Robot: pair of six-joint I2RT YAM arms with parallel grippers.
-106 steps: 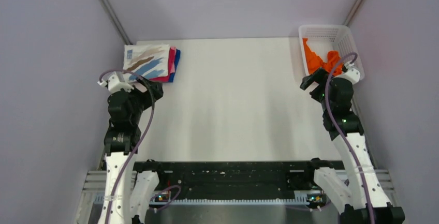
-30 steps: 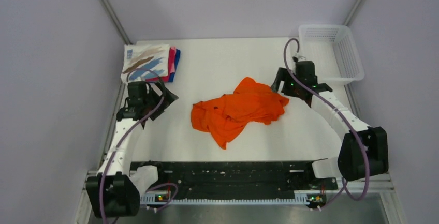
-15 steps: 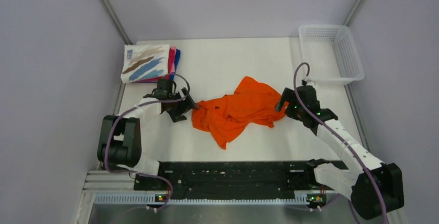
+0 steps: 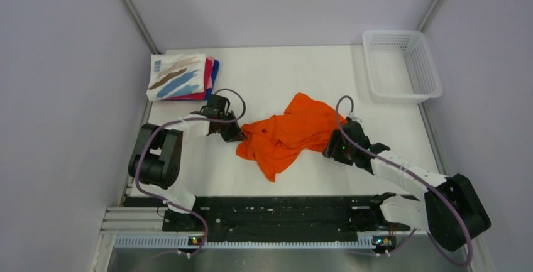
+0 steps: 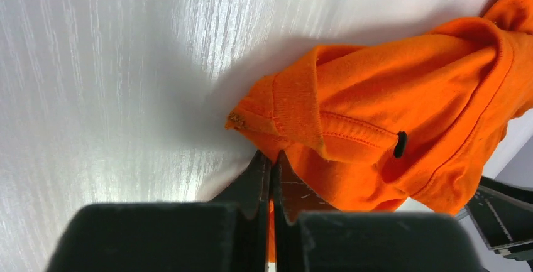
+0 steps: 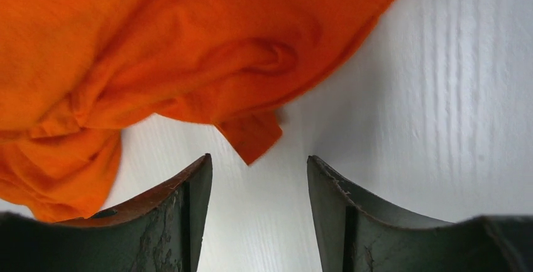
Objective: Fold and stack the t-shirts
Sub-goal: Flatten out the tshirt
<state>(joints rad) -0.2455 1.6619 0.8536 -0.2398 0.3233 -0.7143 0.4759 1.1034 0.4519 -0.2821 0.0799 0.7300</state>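
L gripper point(image 4: 234, 135) is pinched tight on the left edge of the orange tee point(image 4: 289, 130), crumpled mid-table point(image 4: 283, 71). R gripper point(image 4: 332, 147) has its jaws apart at the tee's right side, w/ a small corner flap just ahead, not caught. Best bet: R bites that flap deep, then both pull apart evenly. Folded stack point(image 4: 182, 76) far left, basket point(image 4: 396, 32) far right, both well apart from the tee; neither looks in the way.

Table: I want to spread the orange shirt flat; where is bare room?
Bare: the far strip of table between folded stack and basket; the near strip between orange t-shirt and base rail. Crowded: the middle, left pincer and right pincer at the shirt's sides.
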